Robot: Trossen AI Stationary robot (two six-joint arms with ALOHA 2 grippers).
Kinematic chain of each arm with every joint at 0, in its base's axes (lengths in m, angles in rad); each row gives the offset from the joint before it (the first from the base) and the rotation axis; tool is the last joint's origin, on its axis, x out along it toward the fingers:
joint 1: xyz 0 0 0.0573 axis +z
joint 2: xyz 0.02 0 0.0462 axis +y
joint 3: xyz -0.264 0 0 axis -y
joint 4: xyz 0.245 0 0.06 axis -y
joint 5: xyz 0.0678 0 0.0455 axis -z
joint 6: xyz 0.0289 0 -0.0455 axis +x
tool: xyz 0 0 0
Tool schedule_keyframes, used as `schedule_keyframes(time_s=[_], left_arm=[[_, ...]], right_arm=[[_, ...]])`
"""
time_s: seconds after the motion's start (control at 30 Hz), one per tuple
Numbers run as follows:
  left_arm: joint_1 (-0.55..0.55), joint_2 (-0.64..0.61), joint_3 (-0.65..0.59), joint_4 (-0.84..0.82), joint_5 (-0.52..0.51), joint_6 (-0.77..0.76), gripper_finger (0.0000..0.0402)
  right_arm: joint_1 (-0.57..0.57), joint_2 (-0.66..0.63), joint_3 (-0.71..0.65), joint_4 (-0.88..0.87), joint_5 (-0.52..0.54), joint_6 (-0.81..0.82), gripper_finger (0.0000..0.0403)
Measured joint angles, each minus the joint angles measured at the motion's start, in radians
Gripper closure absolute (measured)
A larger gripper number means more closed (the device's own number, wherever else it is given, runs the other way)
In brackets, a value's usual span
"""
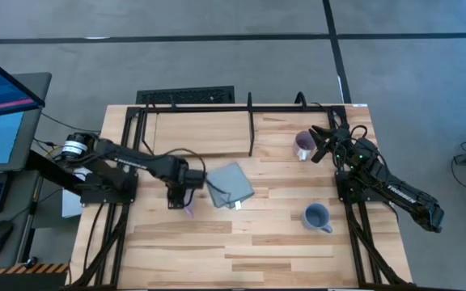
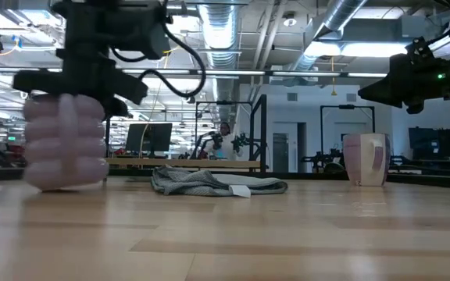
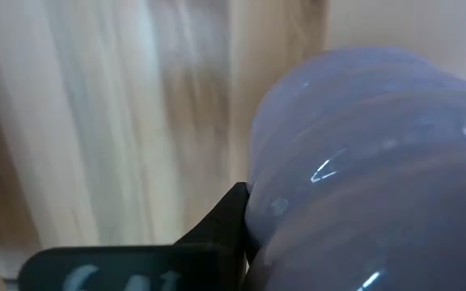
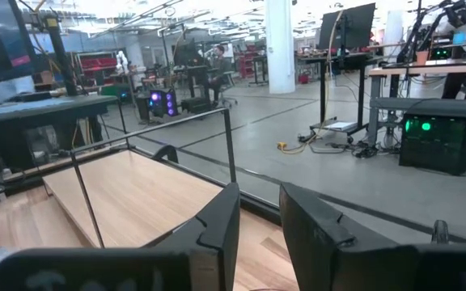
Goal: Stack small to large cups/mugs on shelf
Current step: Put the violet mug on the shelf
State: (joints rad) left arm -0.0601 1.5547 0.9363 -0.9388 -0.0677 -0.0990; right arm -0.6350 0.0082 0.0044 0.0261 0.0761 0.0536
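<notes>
1. The light purple mug [image 2: 65,140] is held just above the wooden tabletop [image 1: 257,242], left of centre, under the left arm; from above it is almost wholly hidden and only a sliver of purple shows by the arm's wrist.
2. The left gripper [image 1: 178,196] is down at that mug. At table height its dark body hangs right over the mug's ribbed side, and its own camera shows the ribbed purple wall pressed up against a dark finger [image 3: 217,226]. Its fingers are drawn almost together on the light purple mug.
3. A folded grey-blue cloth [image 1: 230,186] lies just beside the left gripper, toward the middle of the table.
4. The darker purple mug [image 1: 303,145], purple inside, stands upright near the right end of the shelf [image 1: 201,133], on the right side of the upright black divider [image 1: 251,125].
5. The right gripper [image 1: 320,144] hovers just beside that mug, above the table and not touching it. Its two fingers [image 4: 217,226] stand part-way apart with nothing between them.
6. The blue-grey mug [image 1: 317,217] stands alone on the tabletop near the right edge, well apart from the shelf, handle pointing toward the right arm's base.
7. The shelf board sits along the far edge of the table, and no mug rests left of its divider.
</notes>
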Motion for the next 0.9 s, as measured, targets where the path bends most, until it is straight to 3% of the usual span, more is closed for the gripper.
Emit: schedule_keyframes(time_s=[0.3,0.9], left_arm=[[0.102,0.0,0.0,0.019,0.009,0.051,0.0367],[0.107,0.005,0.02,-0.036,-0.026,0.185,0.0367]], right_arm=[[0.0,0.0,0.0,0.0,0.0,0.0,0.0289],[0.0,0.0,0.0,0.0,0.0,0.019,0.0289]])
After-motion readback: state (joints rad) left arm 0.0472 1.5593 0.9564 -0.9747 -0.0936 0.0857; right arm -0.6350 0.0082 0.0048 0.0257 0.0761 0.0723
